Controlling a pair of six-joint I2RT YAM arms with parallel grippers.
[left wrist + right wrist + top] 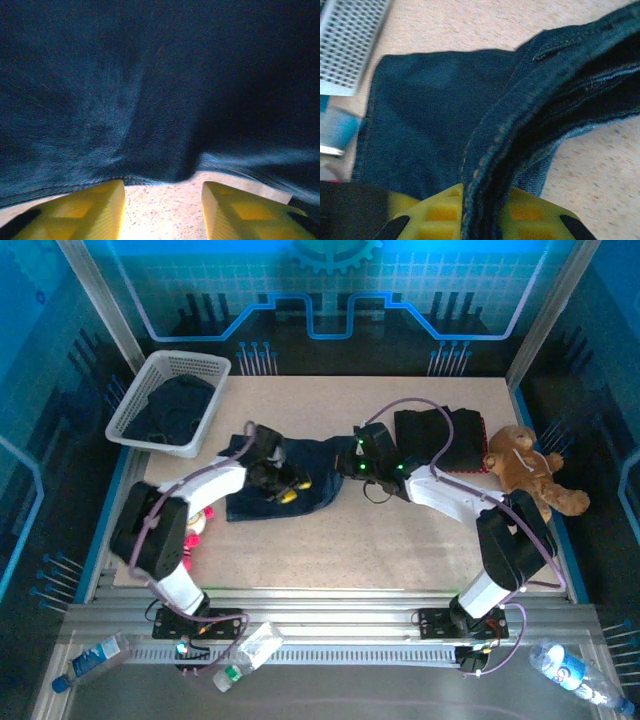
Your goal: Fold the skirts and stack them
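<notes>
Two arms meet over the denim skirt [310, 470], spread mid-table [400, 540]. The right gripper [482, 212] is clamped tight on its stitched hem, cloth pinched between the yellow pads. The left gripper [162, 200] sits low at the skirt's edge, fingers [95, 210] spread, with bare tabletop between them.

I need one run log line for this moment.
left gripper: open, at denim skirt | right gripper: shut on denim skirt edge

Beige speckled table [400, 550] inside blue-lit enclosure; back wall [200, 280] printed with grid and gear; aluminium rails [330, 625] along near edge.
</notes>
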